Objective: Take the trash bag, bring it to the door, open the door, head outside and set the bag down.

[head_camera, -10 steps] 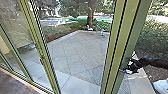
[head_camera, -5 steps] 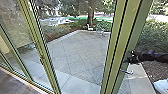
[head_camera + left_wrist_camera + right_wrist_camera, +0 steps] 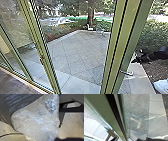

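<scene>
R gripper (image 3: 135, 60) was near the door handle (image 3: 126, 73), apart from it; cdn't tell if open or closed. Trash bag (image 3: 36, 122) (clear, crinkly plastic) was large in L wrist view, above the pale flr (image 3: 73, 125); L gripper (image 3: 68, 139) state: cdn't tell either.

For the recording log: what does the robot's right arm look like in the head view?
The right arm is black or nearly so. The part nearest the picture's edge is thick, smooth and rounded; towards its far end it turns slimmer and more jagged in outline. I can't make out any cables or markings on it.
</scene>
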